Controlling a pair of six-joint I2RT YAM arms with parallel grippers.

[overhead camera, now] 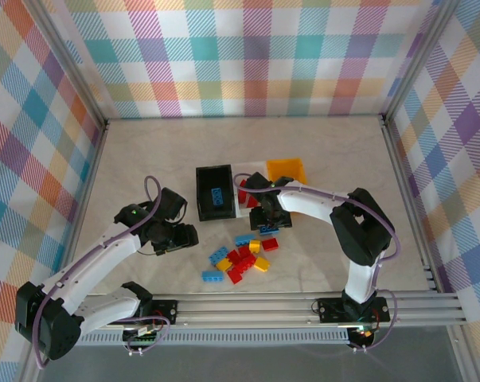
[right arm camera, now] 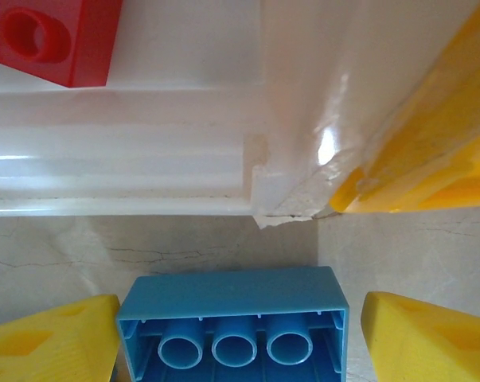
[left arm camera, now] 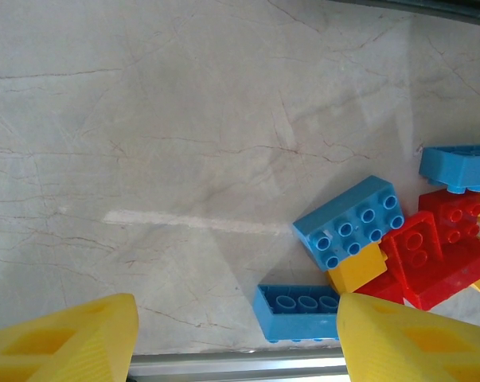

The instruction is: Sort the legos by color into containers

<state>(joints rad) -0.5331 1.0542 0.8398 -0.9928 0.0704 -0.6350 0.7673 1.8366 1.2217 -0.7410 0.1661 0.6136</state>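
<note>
The left hand is partly open with nothing in it, over the table, just left of the brick pile. The right hand has an upside-down blue brick between its fingers, close to the white bin. I cannot tell if it is squeezing. A red brick sits in the white bin. The black bin holds another blue one. The yellow bin stands nearby.

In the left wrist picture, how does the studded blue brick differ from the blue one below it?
The studded blue brick shows eight studs; the lower blue brick shows hollow tubes. The studded one lies slanted in view; the lower one nearly level. Both are light blue.
</note>
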